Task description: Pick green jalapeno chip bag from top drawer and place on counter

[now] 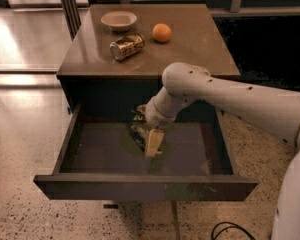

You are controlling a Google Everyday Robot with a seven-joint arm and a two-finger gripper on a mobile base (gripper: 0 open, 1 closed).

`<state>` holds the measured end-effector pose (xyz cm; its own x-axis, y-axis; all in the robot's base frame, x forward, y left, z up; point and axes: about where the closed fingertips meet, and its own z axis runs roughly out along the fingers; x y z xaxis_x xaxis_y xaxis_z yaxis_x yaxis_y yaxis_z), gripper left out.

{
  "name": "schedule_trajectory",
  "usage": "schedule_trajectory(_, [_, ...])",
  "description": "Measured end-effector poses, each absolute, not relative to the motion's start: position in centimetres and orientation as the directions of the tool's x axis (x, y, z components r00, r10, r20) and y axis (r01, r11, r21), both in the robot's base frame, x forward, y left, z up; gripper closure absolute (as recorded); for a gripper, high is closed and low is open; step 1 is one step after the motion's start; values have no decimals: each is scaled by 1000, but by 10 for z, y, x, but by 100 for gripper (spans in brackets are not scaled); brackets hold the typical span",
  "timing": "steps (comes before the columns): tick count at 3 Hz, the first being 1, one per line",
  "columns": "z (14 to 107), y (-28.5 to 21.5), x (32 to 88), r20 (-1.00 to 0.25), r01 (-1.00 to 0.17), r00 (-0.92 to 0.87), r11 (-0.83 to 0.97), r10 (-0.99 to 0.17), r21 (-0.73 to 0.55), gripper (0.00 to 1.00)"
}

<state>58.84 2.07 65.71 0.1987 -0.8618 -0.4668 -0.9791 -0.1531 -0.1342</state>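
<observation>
On the bench (200, 49), towards its back left corner, stands a small pale bowl (119, 20). Just in front of it a gold-brown can (126, 46) lies on its side, and to the right of both, apart from them, sits an orange (161, 32). The right half of the bench is bare brown surface.

Below it the top drawer (140, 186) is pulled out wide. The green jalapeno chip bag (138, 130) lies crumpled on the drawer floor, near the middle and towards the back edge. The gripper (154, 143) is down inside the drawer, touching or just beside the right edge of the bag, pointing at the floor. It is open, not yet closed on the bag. The white arm (230, 96) reaches in from the right, over the drawer's right wall.

The step in hand looks like the grasp itself, so the task is early: the bag is not yet out of the drawer. The next move calls for a sure hold on the slippery foil, then a straight lift clear of the drawer and of the bench's front edge, and a set-down on the bare right side, away from the can and the orange
</observation>
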Motion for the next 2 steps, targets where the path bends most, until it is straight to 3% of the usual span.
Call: schedule_trajectory(2, [636, 20, 554, -482, -988, 152, -151, -863, -40, 0])
